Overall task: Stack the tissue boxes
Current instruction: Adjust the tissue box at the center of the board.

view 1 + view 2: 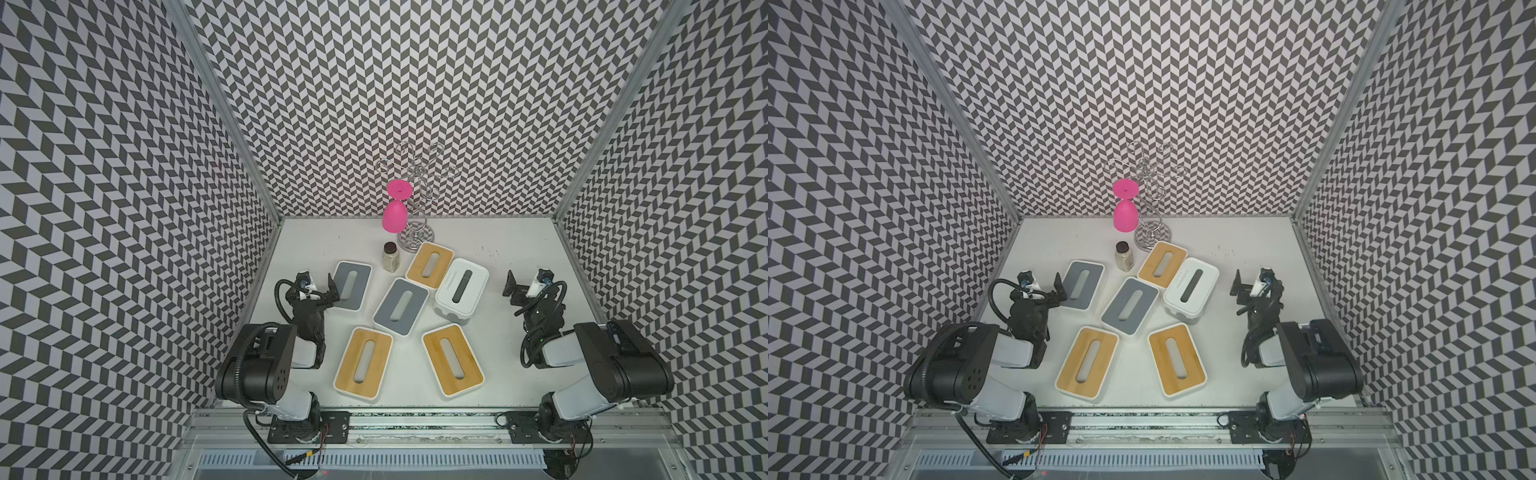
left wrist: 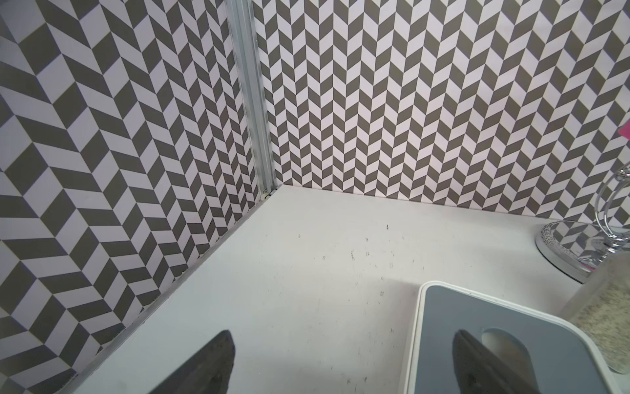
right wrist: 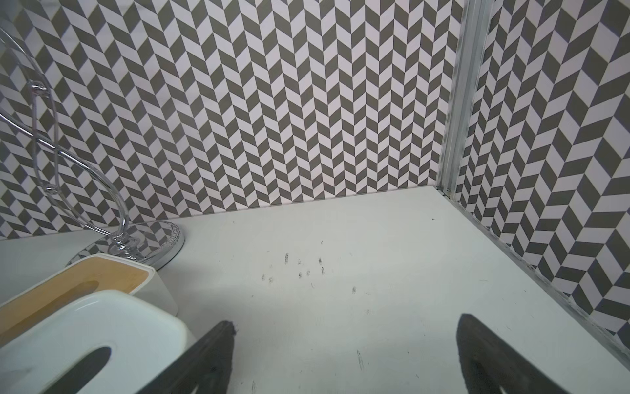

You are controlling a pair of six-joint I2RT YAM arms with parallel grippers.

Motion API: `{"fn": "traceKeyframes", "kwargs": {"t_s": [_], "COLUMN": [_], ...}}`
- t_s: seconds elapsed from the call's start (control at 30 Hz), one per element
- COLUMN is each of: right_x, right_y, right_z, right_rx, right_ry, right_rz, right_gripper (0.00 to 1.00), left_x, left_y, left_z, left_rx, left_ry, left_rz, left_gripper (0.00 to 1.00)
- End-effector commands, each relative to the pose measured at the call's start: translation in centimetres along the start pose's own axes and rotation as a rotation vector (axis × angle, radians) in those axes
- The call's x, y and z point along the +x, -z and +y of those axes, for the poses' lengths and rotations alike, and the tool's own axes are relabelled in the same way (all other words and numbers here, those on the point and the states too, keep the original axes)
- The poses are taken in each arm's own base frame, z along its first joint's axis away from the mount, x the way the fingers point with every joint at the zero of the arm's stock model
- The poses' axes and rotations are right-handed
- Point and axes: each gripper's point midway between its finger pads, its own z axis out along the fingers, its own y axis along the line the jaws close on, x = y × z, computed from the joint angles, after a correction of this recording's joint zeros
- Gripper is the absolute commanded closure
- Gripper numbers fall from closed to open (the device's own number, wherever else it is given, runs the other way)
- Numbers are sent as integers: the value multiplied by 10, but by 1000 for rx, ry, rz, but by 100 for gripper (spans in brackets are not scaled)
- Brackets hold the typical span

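Several tissue boxes lie flat and apart on the white table in both top views: a grey-lidded one [image 1: 352, 285] at the left, another grey one [image 1: 401, 306] in the middle, a tan one [image 1: 429, 265] behind it, an all-white one [image 1: 461, 289] to the right, and two tan ones [image 1: 363, 362] [image 1: 453, 360] in front. My left gripper [image 1: 333, 289] stands open at the left grey box [image 2: 511, 324], one finger over its lid edge. My right gripper [image 1: 513, 295] is open and empty, just right of the white box [image 3: 85, 324].
A small dark-capped jar [image 1: 391, 257] stands between the left grey box and the back tan box. Behind it a chrome wire stand [image 1: 415, 239] carries an upturned pink goblet [image 1: 394, 216]. Patterned walls close in the table on three sides.
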Motion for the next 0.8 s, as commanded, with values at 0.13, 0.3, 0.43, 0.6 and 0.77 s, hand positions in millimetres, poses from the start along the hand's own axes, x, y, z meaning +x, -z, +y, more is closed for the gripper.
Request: {"fn": "traceKeyframes", "kwargs": {"t_s": [0.13,0.3,0.43,0.6,0.77], "right_x": [-14,-14,-14,-15,-16], "right_y": [-4,-4,-4,-4,-3], "right_z": [0,0,0,0,2], "right_rx": [0,0,0,-1,-10], "right_ry": [0,0,2,1,4], "right_rz": [-57,-56,-57,-58,-62], "right_gripper": [1,1,1,1,1], "left_x": [-11,-11,-11,-11,-10], "left_y": [-3,-4,-3,-4,-3], "left_z": [-1,-1,-1,0,0], "left_rx": [-6,-6,-6,-7,-7], "left_ry": [4,4,5,5,4], "left_rz": [-38,-39,-40,-39,-37], "left_gripper": [0,0,1,1,1]}}
